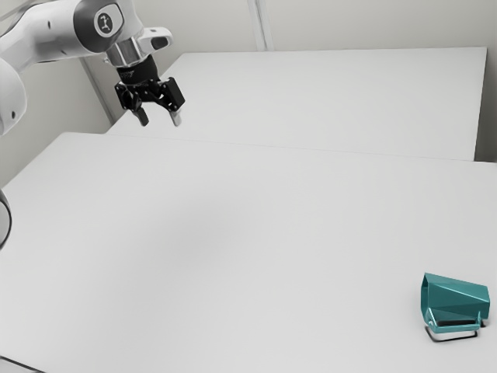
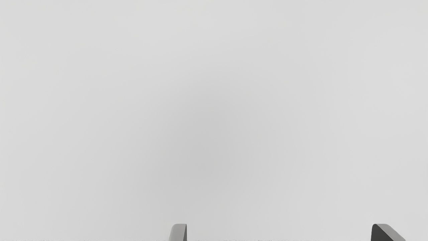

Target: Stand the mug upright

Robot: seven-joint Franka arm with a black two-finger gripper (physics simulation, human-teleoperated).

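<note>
The gripper (image 1: 160, 123) hangs high over the bench (image 1: 233, 272), pointing down, on the side near the bench's far left corner in the exterior view. Its two fingers (image 2: 179, 233) are wide apart with nothing in them. The arm (image 1: 46, 39) comes in from the exterior view's left, so the mug (image 1: 457, 299) looks like a long reach away. It lies on its side, far across the bench toward the exterior view's right and well apart from the back edge. Its wide end faces the exterior view's left, and its handle (image 1: 455, 329) is low down on the side nearer the camera. I can't tell for sure which end is the mouth

The mug is not upright, so it would need a grab and a turn. If the gripper comes down a bit off, one finger could land on the handle and knock the mug around. The sides get thinner toward one end, so a loose pinch might slide off. If the arm turns it the wrong way, it could end up on its mouth. And if the gripper lets go while the mug leans, it may just flop over again
</note>
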